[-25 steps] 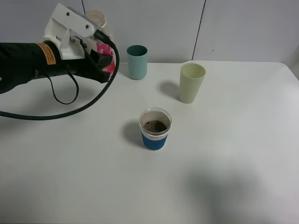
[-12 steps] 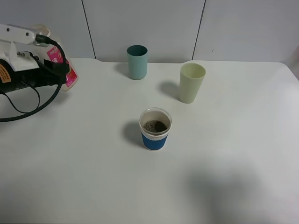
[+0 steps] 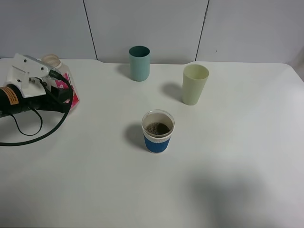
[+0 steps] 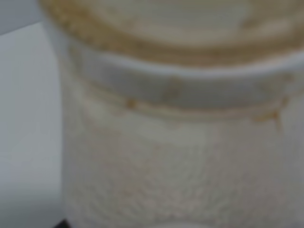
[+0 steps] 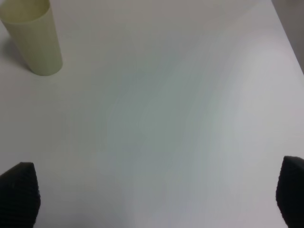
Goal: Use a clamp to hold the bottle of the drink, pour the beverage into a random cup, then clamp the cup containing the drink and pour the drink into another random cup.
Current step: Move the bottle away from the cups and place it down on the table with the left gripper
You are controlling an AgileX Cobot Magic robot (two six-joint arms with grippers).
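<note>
Now: left jaws clamped shut on the pink-labelled bottle (image 3: 62, 81) at the desk's (image 3: 228, 156) left edge, right jaws wide open, empty; blue-sleeved cup (image 3: 157, 137) mid-desk holds brown drink (image 3: 157, 128).

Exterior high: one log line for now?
left gripper: shut on pink-labelled bottle | right gripper: open | blue-sleeved cup: dark drink inside | pale green cup: upright | teal cup: upright

bottle (image 4: 180, 142) in close-up blur
</note>
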